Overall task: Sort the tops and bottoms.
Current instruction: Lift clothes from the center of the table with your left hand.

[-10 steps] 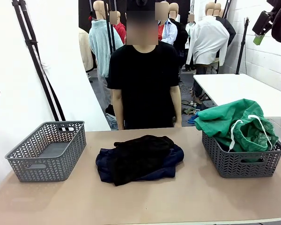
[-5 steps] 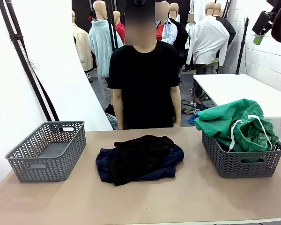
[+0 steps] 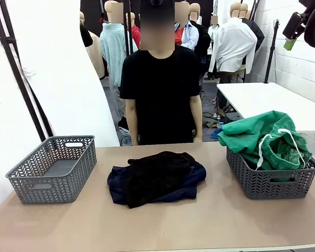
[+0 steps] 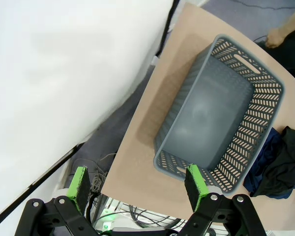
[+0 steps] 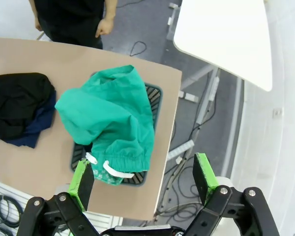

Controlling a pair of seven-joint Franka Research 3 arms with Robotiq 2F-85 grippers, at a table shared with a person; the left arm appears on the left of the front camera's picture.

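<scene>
Bright green drawstring cloth bottoms (image 3: 252, 131) heaped in right grey plastic lattice basket (image 3: 273, 185). Left gripper (image 4: 137, 183), right gripper (image 5: 143, 179): fingers apart, holding nothing.

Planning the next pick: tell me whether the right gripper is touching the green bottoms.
Apart. The right wrist view shows the open right gripper high above the green bottoms, which lie in the basket far below.
</scene>
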